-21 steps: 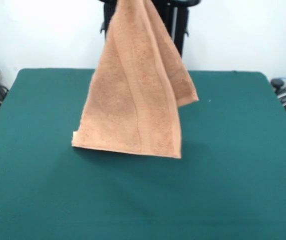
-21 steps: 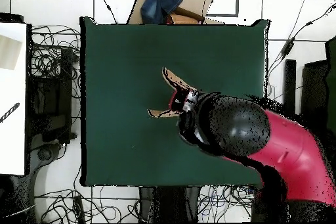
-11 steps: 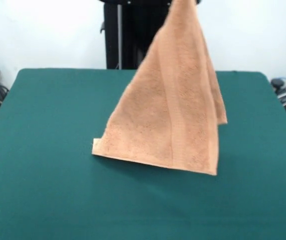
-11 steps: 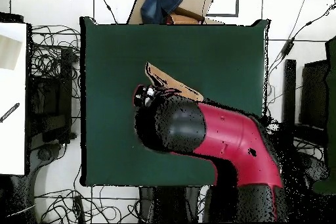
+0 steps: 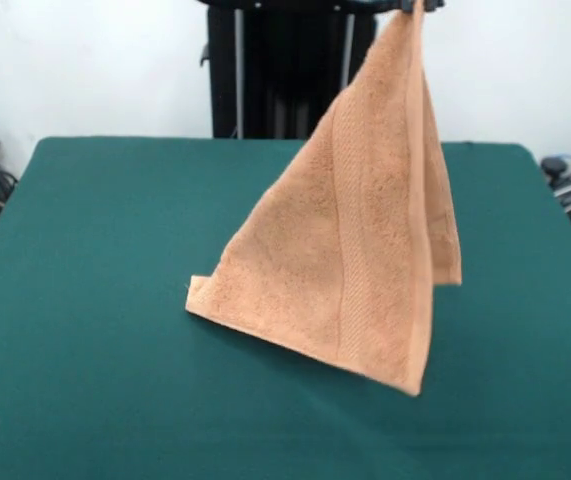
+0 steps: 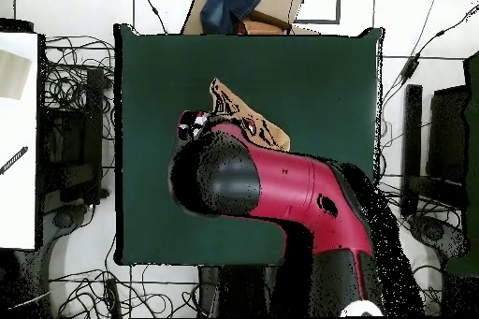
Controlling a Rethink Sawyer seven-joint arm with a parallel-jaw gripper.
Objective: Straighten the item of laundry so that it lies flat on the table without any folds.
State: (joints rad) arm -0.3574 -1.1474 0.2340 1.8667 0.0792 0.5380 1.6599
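The peach-orange towel [image 5: 355, 270] hangs in a tall cone from one pinched corner at the top edge of the front view. My gripper [image 5: 417, 6] shows there only as dark tips, shut on that corner. The towel's lower left corner [image 5: 197, 292] touches or nearly touches the green table [image 5: 95, 250]. Its lower right corner hangs a little above the table. In the overhead view only a narrow strip of towel [image 6: 248, 119] shows beyond my red and black arm [image 6: 271, 184], which hides most of the gripper.
A cardboard box with a blue cloth [image 6: 245, 5] sits beyond the table's far edge in the overhead view. A white surface [image 6: 19, 137] stands to the left, and cables lie all round the table. The black pedestal [image 5: 285, 70] rises behind the towel.
In the front view the gripper has carried the hanging towel to the right, and the lower edge has swung forward. In the overhead view the arm has swung left.
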